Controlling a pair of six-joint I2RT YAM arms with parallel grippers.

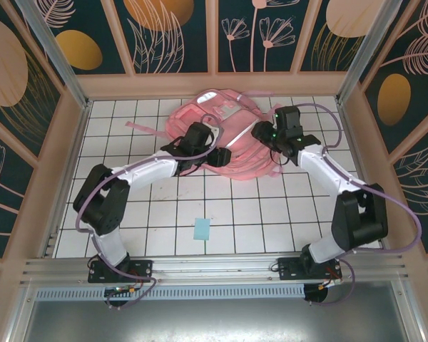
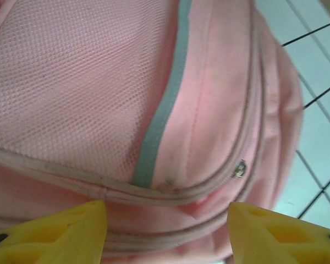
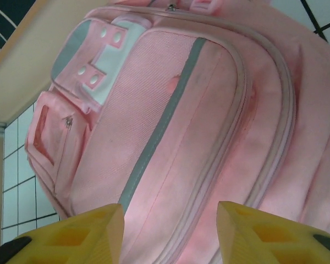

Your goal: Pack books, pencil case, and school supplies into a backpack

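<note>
White tiled table (image 1: 164, 214) with dark grout, walled by panels painted with leaves and discs. The backpack (image 1: 232, 153) lies flat at the far centre of the table, front pockets uppermost, between the two arms. The left gripper (image 1: 215, 151) hangs over its left side and the right gripper (image 1: 262, 132) over its right side. In each wrist view the yellow fingers (image 2: 71, 231) stand well apart and clamp nothing, with pink cloth close beneath them.

The front panel is a fine woven mesh, crossed by a grey strip (image 2: 159, 110) and bounded by piped seams. Curved zip tracks run round the pockets, and several small metal pulls show. A grey-and-white patch (image 3: 96, 60) with punched holes sits near the top.

The bag is probably soft and limp, bulky rather than heavy, and likely to sag or fold if lifted at one point. Sound holds appear to be a zip pull or a raised seam, with the second gripper pinning the cloth.

The light-blue pad (image 1: 202, 229) lies alone on a tile nearer the arm bases, well apart from the bag. It looks thin and light, best pinched by an edge.
</note>
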